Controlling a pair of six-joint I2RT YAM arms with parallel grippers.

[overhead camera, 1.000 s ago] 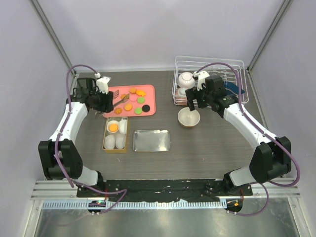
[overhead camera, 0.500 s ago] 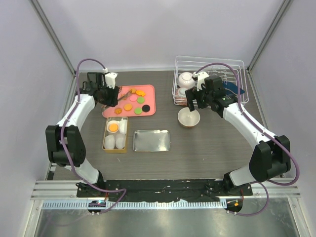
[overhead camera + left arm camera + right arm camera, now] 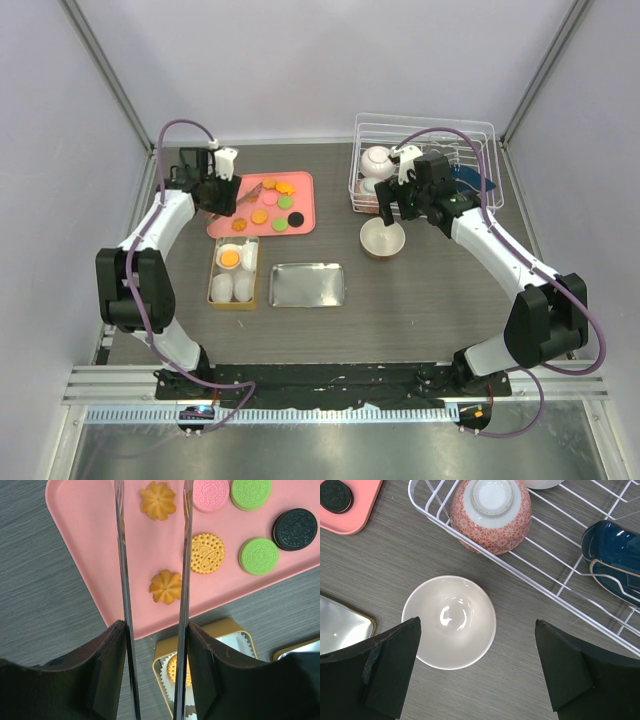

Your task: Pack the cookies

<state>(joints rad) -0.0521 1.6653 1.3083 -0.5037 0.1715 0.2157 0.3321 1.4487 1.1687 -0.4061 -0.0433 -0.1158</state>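
Several cookies lie on a pink tray [image 3: 300, 222]: orange flowers [image 3: 165, 586], a round orange one [image 3: 207, 553], pink [image 3: 210, 489], green [image 3: 258, 555] and black [image 3: 295, 528]. One orange cookie [image 3: 229, 258] sits in a paper cup in the gold tin [image 3: 214, 298]. My left gripper [image 3: 222, 195] holds metal tongs [image 3: 121, 555]. The tongs' blades stand apart over the tray's left part, with an orange flower cookie between them. My right gripper [image 3: 397, 205] is open and empty above a white bowl [image 3: 449, 621].
The tin's shiny lid [image 3: 308, 285] lies right of the tin. A white wire rack [image 3: 487, 130] at the back right holds a patterned bowl [image 3: 491, 516] and a dark blue dish [image 3: 615, 550]. White paper cups [image 3: 233, 288] fill the tin.
My left arm has swung its wrist right and back over the tray's left end with the tongs. The right arm has not moved.
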